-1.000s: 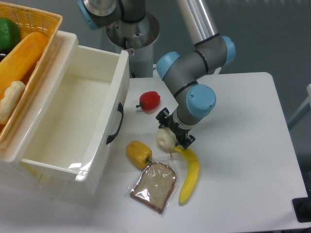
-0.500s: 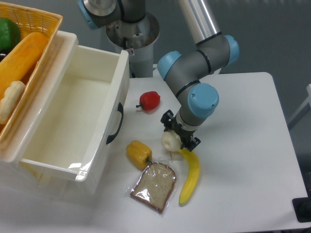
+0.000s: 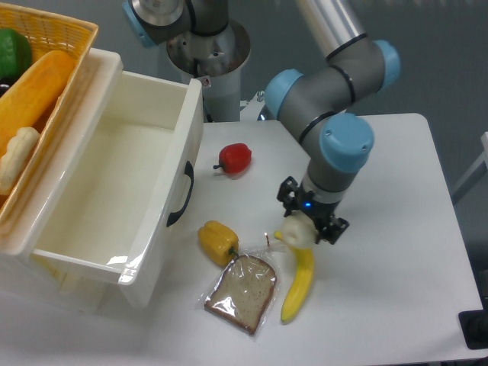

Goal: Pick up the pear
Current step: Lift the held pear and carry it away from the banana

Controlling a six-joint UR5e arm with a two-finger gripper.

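Note:
The pear point(image 3: 299, 231) is a small pale cream fruit held between the fingers of my gripper point(image 3: 304, 224), which points down from the grey and blue arm. The gripper is shut on the pear. The pear sits over the top end of the banana point(image 3: 299, 278), and I cannot tell whether it touches it. The fingertips are mostly hidden behind the pear and the gripper body.
A yellow bell pepper point(image 3: 216, 240) and a bagged bread slice point(image 3: 242, 293) lie left of the banana. A red pepper point(image 3: 235, 158) lies farther back. A large white bin point(image 3: 114, 183) and a yellow basket point(image 3: 46, 38) with food stand on the left. The robot base point(image 3: 210, 53) is at the back.
The gripper has moved to the right and slightly forward with the pear in it, from beside the yellow pepper to over the banana's top end.

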